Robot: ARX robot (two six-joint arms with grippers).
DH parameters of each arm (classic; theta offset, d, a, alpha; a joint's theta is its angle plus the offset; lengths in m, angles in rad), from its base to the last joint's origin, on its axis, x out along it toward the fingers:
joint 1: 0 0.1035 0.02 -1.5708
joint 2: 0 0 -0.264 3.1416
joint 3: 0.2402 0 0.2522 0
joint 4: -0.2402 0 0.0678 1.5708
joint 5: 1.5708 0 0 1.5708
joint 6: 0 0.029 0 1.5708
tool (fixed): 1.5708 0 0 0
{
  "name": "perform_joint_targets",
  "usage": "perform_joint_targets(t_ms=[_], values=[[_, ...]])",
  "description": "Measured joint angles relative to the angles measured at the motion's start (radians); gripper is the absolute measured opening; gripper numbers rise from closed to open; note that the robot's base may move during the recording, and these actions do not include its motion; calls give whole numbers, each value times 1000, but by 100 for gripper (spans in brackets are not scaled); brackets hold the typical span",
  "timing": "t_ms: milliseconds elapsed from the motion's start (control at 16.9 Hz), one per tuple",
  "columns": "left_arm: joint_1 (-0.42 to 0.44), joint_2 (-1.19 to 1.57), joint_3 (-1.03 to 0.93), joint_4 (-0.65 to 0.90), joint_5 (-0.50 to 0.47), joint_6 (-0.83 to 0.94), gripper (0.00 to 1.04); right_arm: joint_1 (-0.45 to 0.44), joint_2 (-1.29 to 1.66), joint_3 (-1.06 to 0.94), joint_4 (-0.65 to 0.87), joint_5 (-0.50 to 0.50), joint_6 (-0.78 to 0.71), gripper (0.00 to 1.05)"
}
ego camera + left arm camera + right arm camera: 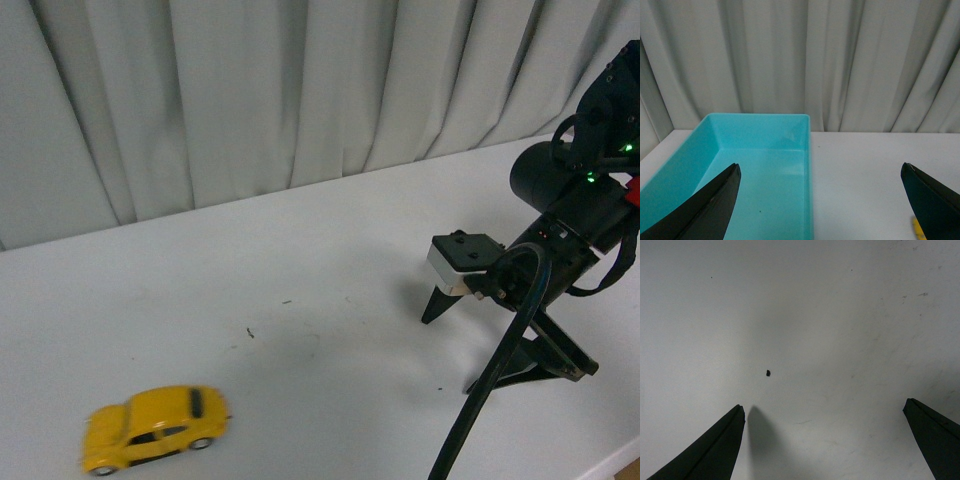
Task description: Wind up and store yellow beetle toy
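The yellow beetle toy stands on its wheels on the white table at the front left, slightly blurred. A yellow sliver shows beside one finger in the left wrist view. My right gripper is open and points down at the table's right side, far from the toy, with only bare table between its fingers. My left gripper is open and empty, hovering over the edge of a teal bin. The left arm is out of the front view.
The teal bin is open-topped, holds nothing that I can see, and stands near the grey curtain that hangs behind the table. A small dark speck lies on the table under my right gripper. The table's front edge shows at the lower right.
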Motion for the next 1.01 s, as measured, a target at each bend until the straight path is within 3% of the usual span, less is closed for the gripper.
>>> perform_joint_targets(t_ms=[296, 711, 830, 889, 949, 1008], values=[[0, 0, 0, 0, 0, 0, 98, 31, -70, -40, -11, -14, 6, 98], [0, 0, 0, 0, 0, 0, 98, 80, -548, -45, -152, -231, 5, 98], [0, 0, 0, 0, 0, 0, 98, 99, -733, -68, -265, -296, 5, 98], [0, 0, 0, 0, 0, 0, 98, 122, -840, -117, -229, -293, 53, 97], [0, 0, 0, 0, 0, 0, 98, 195, -1018, -312, 199, -16, 254, 87], [0, 0, 0, -1, -1, 0, 98, 276, -1191, -510, 477, 196, 531, 76]])
